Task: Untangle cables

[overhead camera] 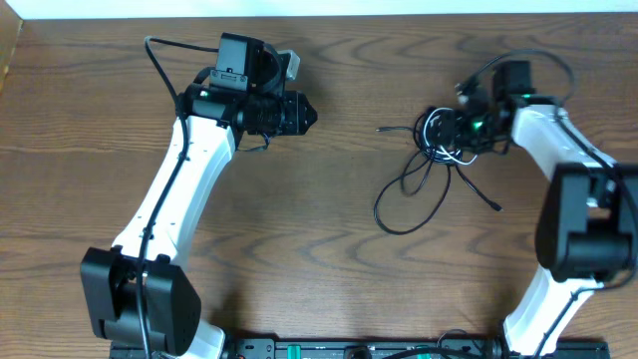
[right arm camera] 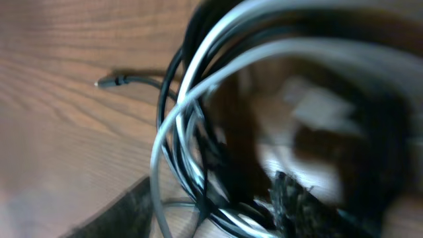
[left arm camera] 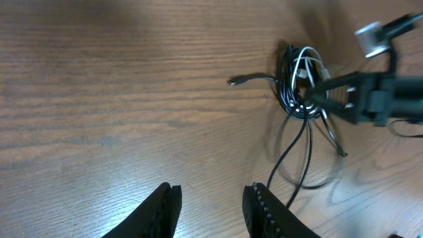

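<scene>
Tangled cables (left arm camera: 293,92), R hand (overhead camera: 451,130) among them, grip unclear, wrist view blurred

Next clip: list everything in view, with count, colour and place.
table: one, brown wood, fills the view
black cables: apparently two, black, knotted right of centre, loops and two plug ends trailing out
white cable: one, white, wound into that knot
black bar: one, black with green bits, near edge
left arm: one, white and black, left side
right arm: one, white and black, right side
left gripper: one, black, open, empty, away from the knot
right gripper: one, black, at the knot; grip unclear
</scene>
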Robot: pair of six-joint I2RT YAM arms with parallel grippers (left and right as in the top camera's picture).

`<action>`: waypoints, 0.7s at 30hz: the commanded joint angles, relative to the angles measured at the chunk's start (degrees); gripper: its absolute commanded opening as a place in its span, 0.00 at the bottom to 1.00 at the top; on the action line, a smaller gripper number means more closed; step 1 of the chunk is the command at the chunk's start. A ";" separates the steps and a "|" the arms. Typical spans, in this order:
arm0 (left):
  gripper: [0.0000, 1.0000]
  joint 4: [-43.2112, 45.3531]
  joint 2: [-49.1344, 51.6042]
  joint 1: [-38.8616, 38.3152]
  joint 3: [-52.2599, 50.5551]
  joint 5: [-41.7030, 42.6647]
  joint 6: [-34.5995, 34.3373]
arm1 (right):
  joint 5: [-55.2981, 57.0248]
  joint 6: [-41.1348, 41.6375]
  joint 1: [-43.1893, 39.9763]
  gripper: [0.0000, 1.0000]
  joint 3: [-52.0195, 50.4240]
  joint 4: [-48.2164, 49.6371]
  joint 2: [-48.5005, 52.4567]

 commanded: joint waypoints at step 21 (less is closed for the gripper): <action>0.50 -4.31 8.41 0.09 0.63 2.34 4.39 | -14.25 3.98 14.67 0.40 1.09 5.81 3.04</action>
